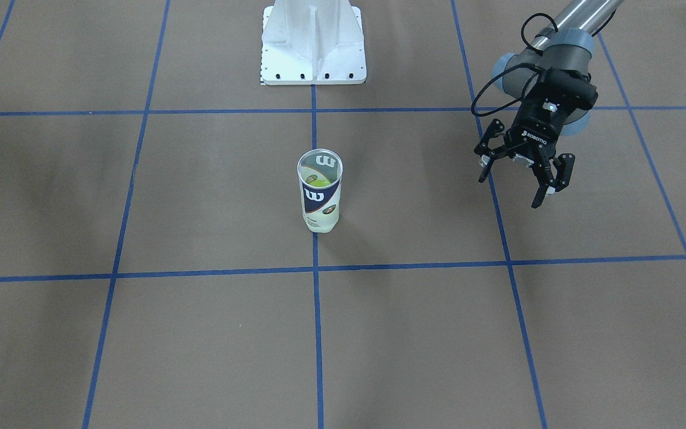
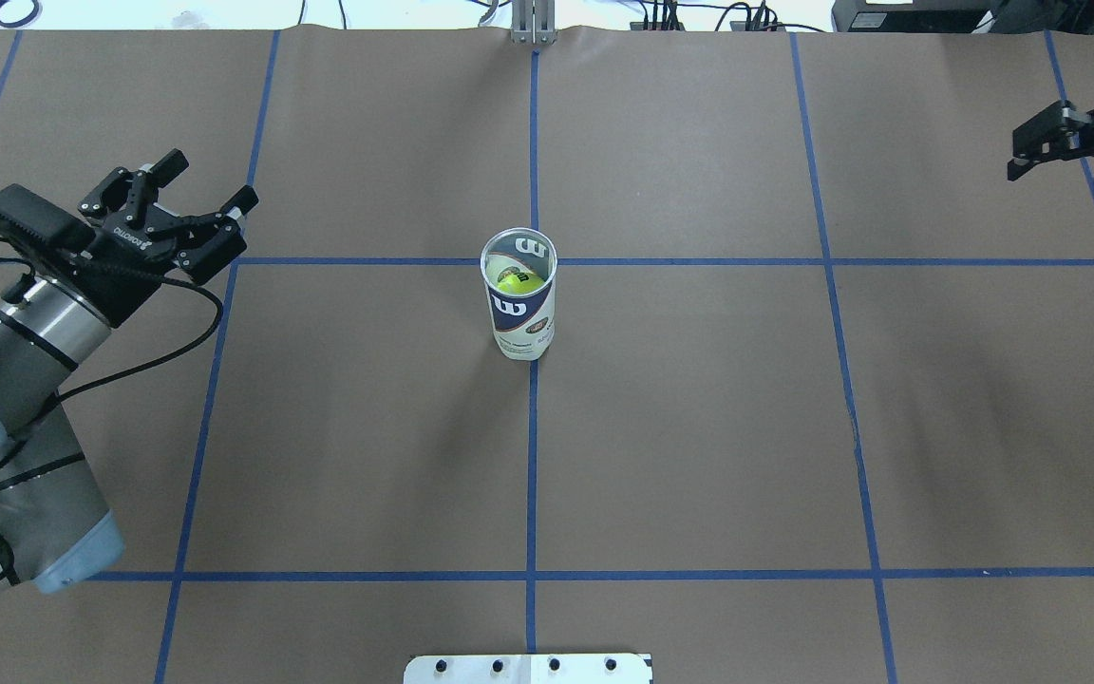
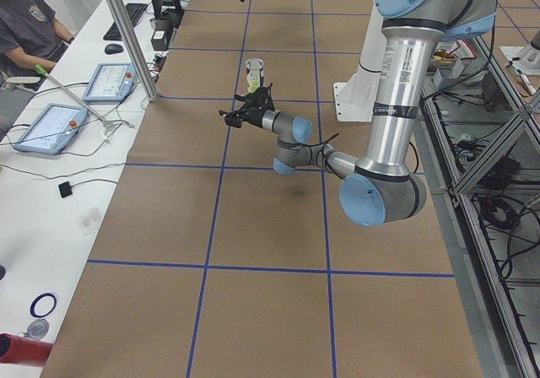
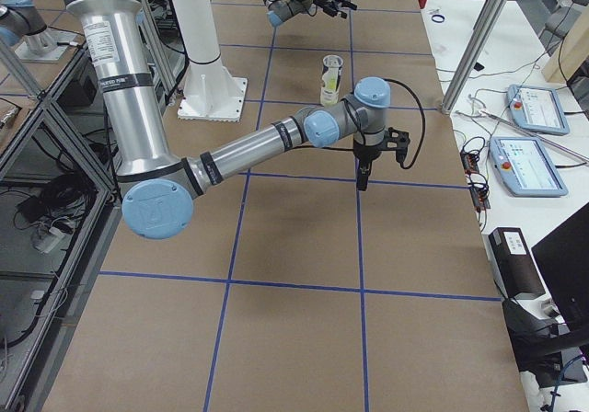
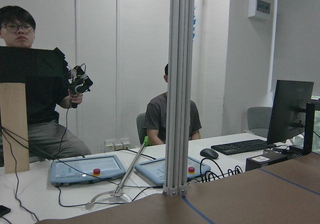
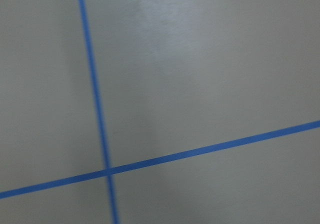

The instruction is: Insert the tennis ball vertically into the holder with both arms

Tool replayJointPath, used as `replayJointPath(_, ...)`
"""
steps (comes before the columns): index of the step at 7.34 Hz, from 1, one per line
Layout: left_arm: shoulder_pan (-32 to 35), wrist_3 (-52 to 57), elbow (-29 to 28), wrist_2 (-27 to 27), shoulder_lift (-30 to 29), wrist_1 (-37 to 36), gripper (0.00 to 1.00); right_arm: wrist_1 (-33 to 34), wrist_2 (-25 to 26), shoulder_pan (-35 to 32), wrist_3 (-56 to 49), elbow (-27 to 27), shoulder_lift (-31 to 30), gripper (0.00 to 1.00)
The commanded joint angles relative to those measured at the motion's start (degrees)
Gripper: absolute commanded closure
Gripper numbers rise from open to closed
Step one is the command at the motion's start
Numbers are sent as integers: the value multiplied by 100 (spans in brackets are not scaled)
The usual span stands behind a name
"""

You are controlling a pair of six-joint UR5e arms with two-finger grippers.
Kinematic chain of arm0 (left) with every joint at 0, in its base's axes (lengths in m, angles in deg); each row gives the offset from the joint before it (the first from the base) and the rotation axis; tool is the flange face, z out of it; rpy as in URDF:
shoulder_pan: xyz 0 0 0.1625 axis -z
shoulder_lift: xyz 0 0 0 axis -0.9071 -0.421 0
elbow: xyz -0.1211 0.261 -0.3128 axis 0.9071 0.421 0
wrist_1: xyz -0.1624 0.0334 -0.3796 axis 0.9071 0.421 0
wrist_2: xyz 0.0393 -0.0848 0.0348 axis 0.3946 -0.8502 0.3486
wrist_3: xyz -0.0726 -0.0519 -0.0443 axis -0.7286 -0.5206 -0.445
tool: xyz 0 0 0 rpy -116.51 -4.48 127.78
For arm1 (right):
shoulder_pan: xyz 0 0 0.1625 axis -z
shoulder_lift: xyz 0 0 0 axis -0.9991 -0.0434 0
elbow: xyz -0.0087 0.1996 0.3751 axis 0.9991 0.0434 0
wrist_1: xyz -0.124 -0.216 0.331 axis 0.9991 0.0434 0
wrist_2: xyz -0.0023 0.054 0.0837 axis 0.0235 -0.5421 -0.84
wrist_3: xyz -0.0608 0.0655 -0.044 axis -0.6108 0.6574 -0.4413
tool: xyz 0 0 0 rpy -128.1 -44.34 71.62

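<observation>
Standing upright mid-bench (image 2: 699,427), its long axis vertical and open mouth up, the tube (image 2: 520,309) already has the tennis ball (image 2: 518,281) inside near the bottom, so the insertion looks done. It lies to the right of the left pincer (image 2: 213,179), which is spread wide, empty and well apart from it. The right pincer (image 2: 1058,171), only partly in view at the far right edge, looks parted and empty too. The left one is the nearer. Any coming move should keep clear of the tube, which I judge easy to tip. A white "W" shows on the tube's navy band; "ROBOTIQ" is printed on the left pincer; the label's small print is unreadable.
</observation>
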Motion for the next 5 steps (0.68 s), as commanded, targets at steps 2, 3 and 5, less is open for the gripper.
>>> replayJointPath(2, 1718, -801, 80, -2852, -198, -2479, 5, -24, 11, -603, -1363, 753, -38, 1)
replayJointPath(3, 2107, -995, 229, -4003, -234, -3357, 5, -24, 2, -719, -1629, 912, -38, 1)
replayJointPath(5, 3046, -936, 388, -6418, 62, -5019, 0, -15, -24, -772, -1772, 940, -82, 1)
